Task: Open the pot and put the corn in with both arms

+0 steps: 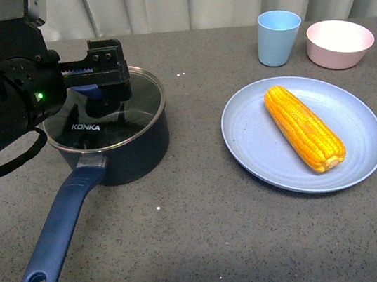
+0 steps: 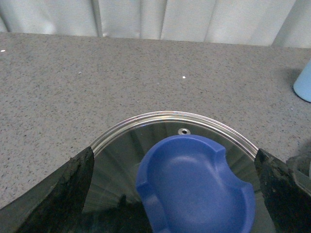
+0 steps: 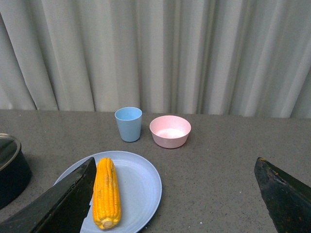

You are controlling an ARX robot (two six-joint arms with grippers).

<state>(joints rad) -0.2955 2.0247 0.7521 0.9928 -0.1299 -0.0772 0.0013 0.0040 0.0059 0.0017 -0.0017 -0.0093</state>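
Looking first at the front view, I find my left gripper (image 1: 100,97) low over the pot (image 1: 133,149), which stands at the left side of the grey table (image 1: 204,245). The pot is dark navy and round, and its long blue handle (image 1: 54,239) points toward me and ends in an oval eyelet. A glass lid (image 1: 138,113) with a steel rim and the word KONKA closes it. My fingers reach down around the blue knob (image 1: 86,94) of this lid. The corn (image 1: 303,127) lies well apart from this gripper, to the right, on a pale blue plate (image 1: 253,145). It is 1 yellow-orange cob without husk, lying on a slant, with its thick end nearer to me. Behind the plate stand a light blue cup (image 1: 278,37) and a pink bowl (image 1: 339,42), near each other. My right gripper does not show here.

In the left wrist view the knob sits between my 2 black fingers (image 2: 53,194). The jaws stand wide, and lid glass shows between the knob and the finger on 1 side; on the other side I cannot tell if they touch.

In the right wrist view my right gripper (image 3: 175,162) is spread wide with nothing between its jaws, and it hangs above the table. The corn on its plate lies just beside 1 finger (image 3: 58,204), not between the 2. The cup and bowl stand beyond it, before a pale curtain (image 3: 194,53), and an edge of the pot shows at the border of the picture.
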